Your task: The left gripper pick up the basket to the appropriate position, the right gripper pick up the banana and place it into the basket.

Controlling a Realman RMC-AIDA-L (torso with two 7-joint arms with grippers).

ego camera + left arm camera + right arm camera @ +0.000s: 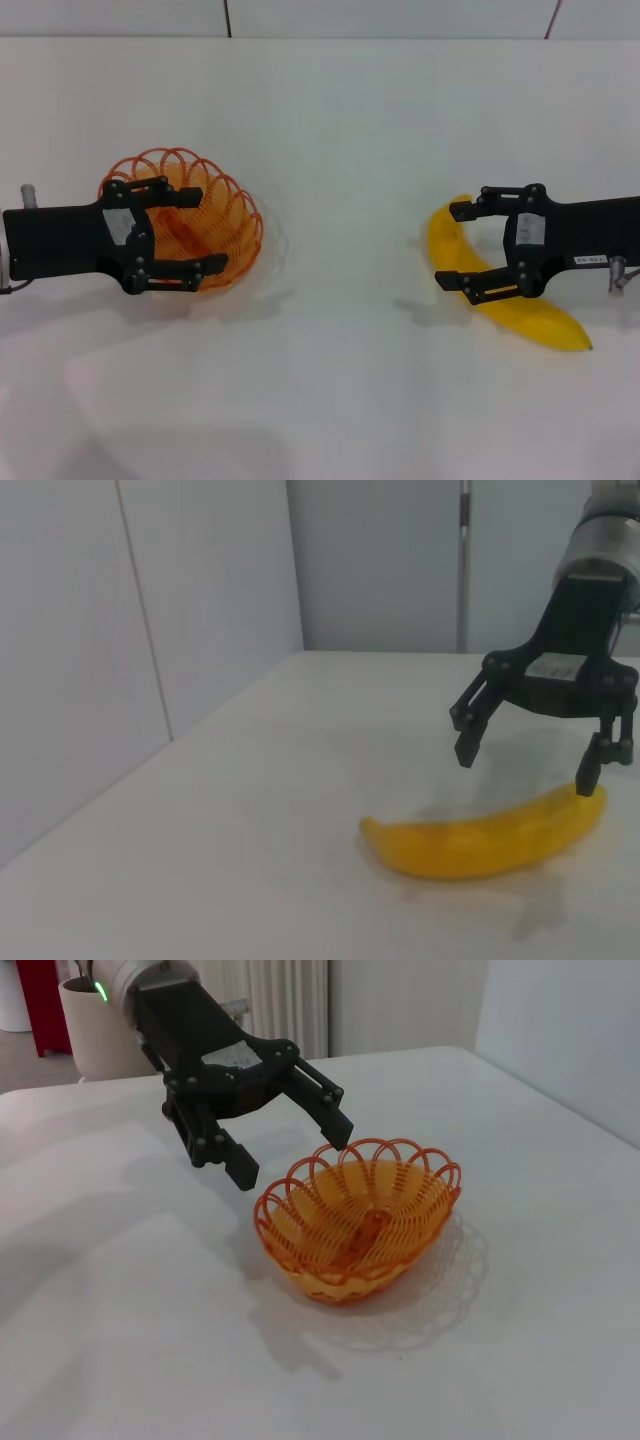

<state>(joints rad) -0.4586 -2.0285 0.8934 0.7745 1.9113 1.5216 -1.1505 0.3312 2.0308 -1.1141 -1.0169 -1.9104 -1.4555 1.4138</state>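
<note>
Nothing is grasped yet: the orange wire basket (190,225) and yellow curved banana (520,305) lie on the white counter (340,180), beneath the spread-open left gripper (185,232) and right gripper (462,245).

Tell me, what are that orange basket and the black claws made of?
The basket looks like thin wire with a glossy orange coating, perhaps plastic: its looped strands are see-through and cast a lacy shadow on the table. The left gripper and right gripper, both open, look like matte black plastic or painted metal, which of the two I cannot tell. Their faces are flat and dull, with small white labels.
</note>
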